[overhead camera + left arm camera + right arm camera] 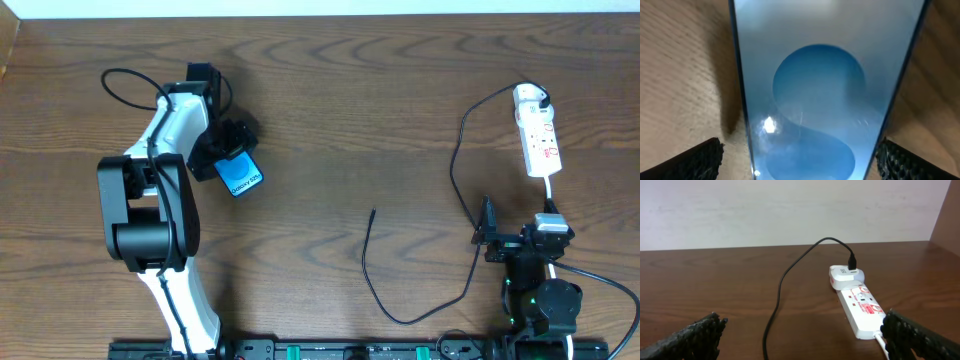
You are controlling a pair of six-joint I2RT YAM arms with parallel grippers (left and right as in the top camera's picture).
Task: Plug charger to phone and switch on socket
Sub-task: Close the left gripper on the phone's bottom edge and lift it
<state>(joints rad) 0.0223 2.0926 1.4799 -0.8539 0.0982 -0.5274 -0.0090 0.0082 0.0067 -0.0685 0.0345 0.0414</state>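
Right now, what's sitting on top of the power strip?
A white charger plug sits on the far end of the power strip, with the black cable entering the plug's top. The outlet beneath the plug is covered. No other plug is on the strip.

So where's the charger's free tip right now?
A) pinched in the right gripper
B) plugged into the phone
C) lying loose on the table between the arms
C: in the overhead view the charger ends in a loose tip on the table, well apart from the phone.
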